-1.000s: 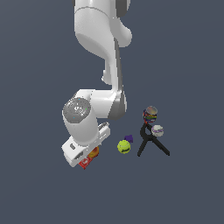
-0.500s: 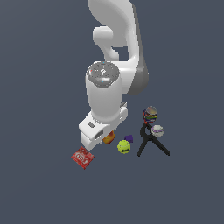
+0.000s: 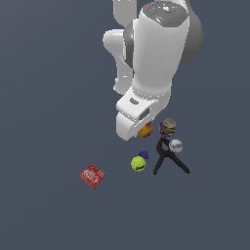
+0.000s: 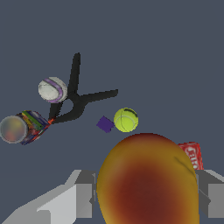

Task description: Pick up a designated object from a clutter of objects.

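The orange-yellow fruit-like ball with a red blush (image 4: 146, 179) fills the wrist view between my two grey fingers (image 4: 85, 194), which press on its sides. In the exterior view only a sliver of the ball (image 3: 145, 130) shows under the white hand, held above the floor. My gripper (image 3: 142, 130) is shut on it. On the floor lie the yellow-green tennis ball (image 3: 138, 164), the tiny purple piece (image 3: 143, 154), the black two-legged tool (image 3: 168, 157), the white ball (image 3: 176, 145), the multicoloured cup (image 3: 167, 127) and the flat red packet (image 3: 92, 176).
The arm's big white body (image 3: 156, 53) hangs over the clutter and hides the floor behind it. The packet lies apart, toward the exterior view's left. In the wrist view the tennis ball (image 4: 126, 120) and purple piece (image 4: 105, 124) appear just above the held ball.
The hand has risen and swung toward the exterior view's right, carrying the orange-yellow ball up off the floor. The red packet it covered is now in plain sight. The other items have not moved.
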Action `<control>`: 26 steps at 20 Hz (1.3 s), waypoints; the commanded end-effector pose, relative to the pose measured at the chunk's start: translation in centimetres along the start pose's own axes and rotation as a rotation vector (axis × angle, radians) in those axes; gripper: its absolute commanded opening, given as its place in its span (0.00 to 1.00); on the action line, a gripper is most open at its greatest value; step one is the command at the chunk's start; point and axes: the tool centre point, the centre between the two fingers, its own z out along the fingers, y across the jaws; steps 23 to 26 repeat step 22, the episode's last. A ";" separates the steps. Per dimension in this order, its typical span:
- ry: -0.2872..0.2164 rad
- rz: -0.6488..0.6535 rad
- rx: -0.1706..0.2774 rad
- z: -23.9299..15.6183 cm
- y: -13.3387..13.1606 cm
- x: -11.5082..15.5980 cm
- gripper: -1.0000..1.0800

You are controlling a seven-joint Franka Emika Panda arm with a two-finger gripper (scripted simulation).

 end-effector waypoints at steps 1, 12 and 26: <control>0.001 0.000 -0.001 -2.4 -2.1 0.7 0.00; 0.003 0.000 0.001 -11.2 -9.4 3.7 0.00; 0.005 0.001 0.002 -13.9 -11.4 4.7 0.00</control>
